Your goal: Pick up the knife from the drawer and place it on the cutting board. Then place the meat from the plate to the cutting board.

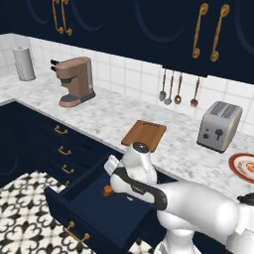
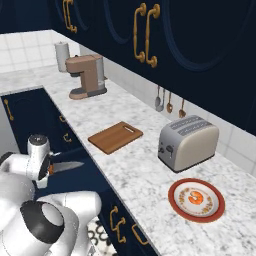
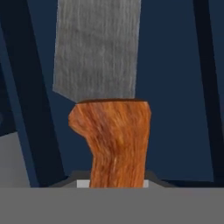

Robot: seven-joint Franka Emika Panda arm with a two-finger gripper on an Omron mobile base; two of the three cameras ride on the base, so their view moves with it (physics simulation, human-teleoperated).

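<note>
The wide navy drawer (image 1: 84, 211) stands pulled open below the counter. My gripper (image 3: 113, 181) reaches down into it and is shut on the orange-brown handle of the knife (image 3: 113, 135). The grey blade (image 2: 69, 165) points away from the hand, over the drawer's dark inside. In the left base view just a bit of the knife handle (image 1: 107, 190) peeks out beside my wrist. The reddish-brown cutting board (image 1: 144, 134) lies bare on the marble counter behind the drawer. Further right sits the orange-rimmed plate (image 2: 176, 208) with the small orange-red meat (image 2: 197, 197) on it.
A silver toaster (image 2: 187, 142) stands between the cutting board and the plate. A brown coffee machine (image 1: 75, 81) and a paper towel roll (image 1: 24, 63) stand at the far left. Spoons and ladles (image 1: 177, 89) hang on the tiled wall. Narrow drawers (image 1: 62, 149) flank the open one.
</note>
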